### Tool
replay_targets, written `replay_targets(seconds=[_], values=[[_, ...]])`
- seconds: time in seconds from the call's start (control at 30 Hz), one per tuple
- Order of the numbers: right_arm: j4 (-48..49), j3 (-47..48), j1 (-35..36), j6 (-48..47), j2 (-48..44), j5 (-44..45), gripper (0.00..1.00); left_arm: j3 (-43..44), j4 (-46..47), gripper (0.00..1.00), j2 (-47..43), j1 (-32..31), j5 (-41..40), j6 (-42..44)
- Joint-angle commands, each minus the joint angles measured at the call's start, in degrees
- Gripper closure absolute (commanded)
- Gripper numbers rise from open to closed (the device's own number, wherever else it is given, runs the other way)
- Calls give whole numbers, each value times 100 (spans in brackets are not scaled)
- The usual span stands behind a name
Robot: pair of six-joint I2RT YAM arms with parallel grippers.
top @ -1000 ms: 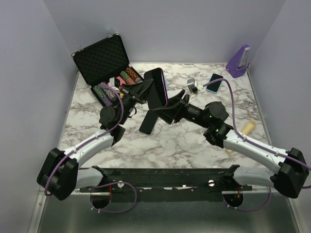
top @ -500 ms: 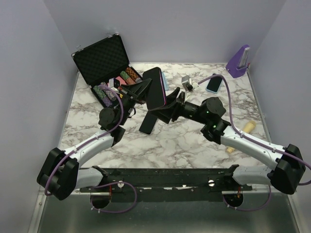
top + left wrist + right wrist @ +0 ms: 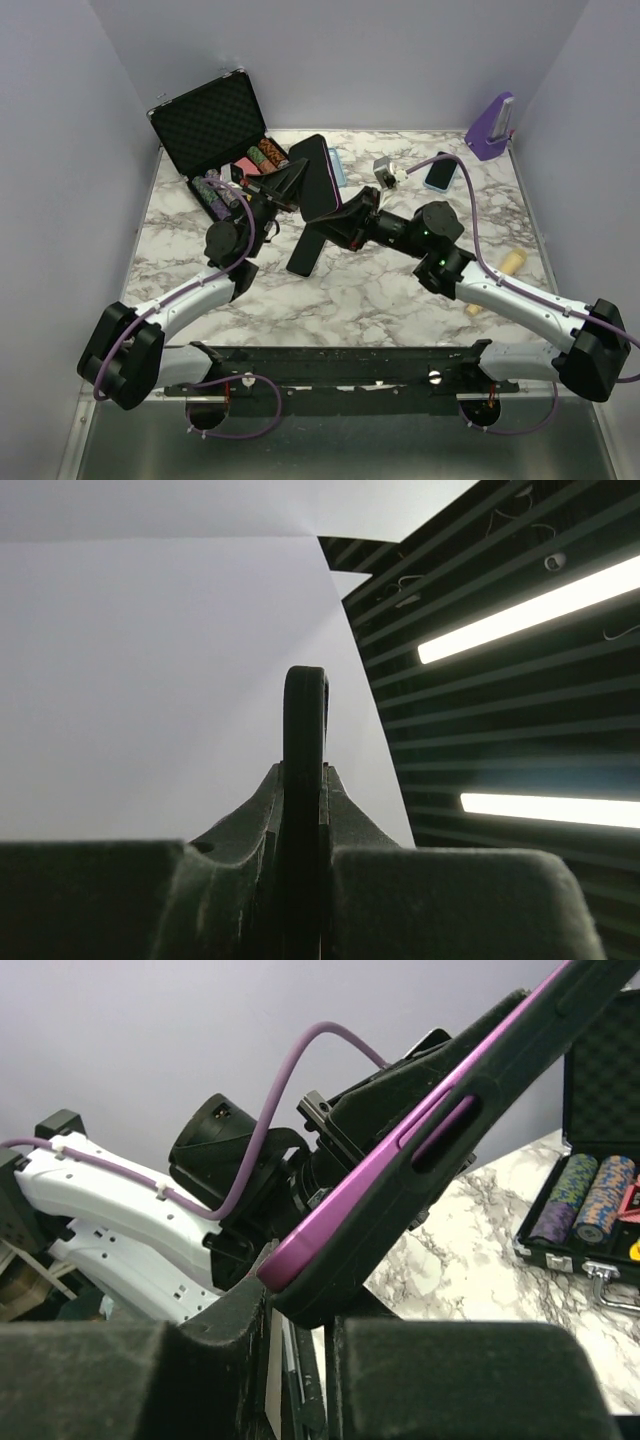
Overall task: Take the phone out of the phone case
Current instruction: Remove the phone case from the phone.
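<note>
Left hand (image 3: 298, 183) is clamping the phone (image 3: 320, 180), right hand (image 3: 337, 222) pinching its corner. That thin grip is risking a slip.

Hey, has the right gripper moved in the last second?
Yes. The right gripper has shifted left, toward the open chip case, and now clamps the lower corner of the cased phone held by the left gripper.

An open chip case (image 3: 215, 130) sits at the tabletop's (image 3: 380, 290) far left corner and a stand (image 3: 492, 125) at its far right corner, a phone (image 3: 441, 172) lying just before that stand, while the cased phone (image 3: 315, 180) is raised over the middle, above a phone-like slab (image 3: 305, 255) lying flat.
</note>
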Motion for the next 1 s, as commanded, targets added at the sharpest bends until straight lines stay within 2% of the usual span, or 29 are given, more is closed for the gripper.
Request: replay_targets(seconds=[0.0, 0.1, 0.3, 0.5, 0.67, 0.73, 0.77, 0.83, 0.9, 0.97], values=[[-336, 169, -112, -207, 137, 1287, 87, 81, 794, 100, 46, -273, 239, -337], [-249, -120, -112, -515, 111, 1471, 99, 195, 953, 100, 100, -273, 256, -487], [-545, -341, -129, -1437, 180, 1892, 99, 336, 584, 100, -172, -264, 414, -627], [-670, -534, -594, -1395, 190, 2323, 99, 451, 619, 100, -269, -273, 546, -838], [-872, -569, -754, -1070, -3, 1693, 99, 345, 259, 100, -463, -229, 625, -627], [-1151, -543, -754, -955, -214, 1263, 99, 363, 424, 100, -340, -212, 713, -540], [-1310, -517, -754, -850, -345, 965, 98, 371, 495, 100, -305, -185, 783, -409], [-1836, -386, -762, -614, -600, 585, 79, 389, 268, 100, -313, -89, 959, -189], [-2521, -149, -762, -323, -837, 348, 70, 328, 93, 100, -392, 34, 1012, 162], [-2875, -34, -762, 80, -1083, 215, 56, 301, -109, 100, -462, 157, 1108, 461]])
